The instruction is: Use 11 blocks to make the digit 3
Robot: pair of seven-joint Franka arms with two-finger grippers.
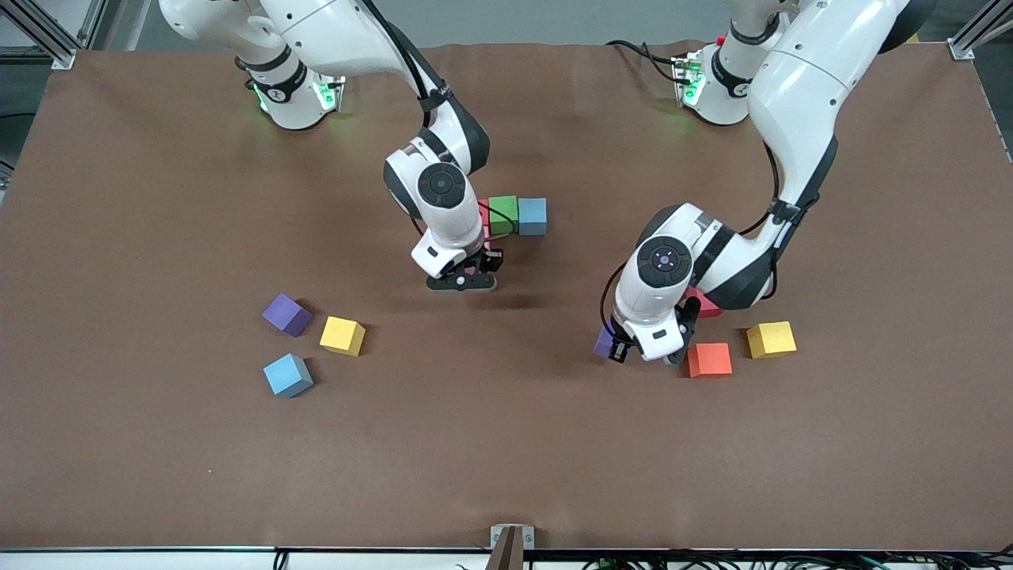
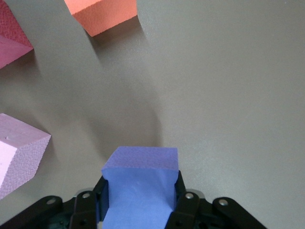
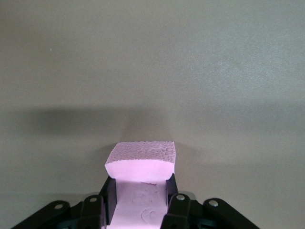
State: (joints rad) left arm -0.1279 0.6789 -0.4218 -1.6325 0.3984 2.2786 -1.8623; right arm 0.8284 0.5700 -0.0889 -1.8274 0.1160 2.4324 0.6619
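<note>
Front view, right tool [image 1: 463,273]: clamped on a pink foam cube, over the brown desk [image 1: 158,237], just beside a row of green foam cube [image 1: 503,214] and blue foam cube [image 1: 533,215].
Front view, left tool [image 1: 645,348]: pinching a purple foam cube [image 1: 605,342], beside an orange foam cube [image 1: 709,359], a red foam cube [image 1: 704,305] and a yellow foam cube [image 1: 771,339].
Front view, loose cubes: purple [image 1: 286,314], yellow [image 1: 343,335], light blue [image 1: 287,375], toward the right arm's end.
Left wrist view: fingers [image 2: 183,202] pressed against the purple cube [image 2: 140,183].
Right wrist view: fingers [image 3: 174,202] grip the pink foam cube [image 3: 141,167].
</note>
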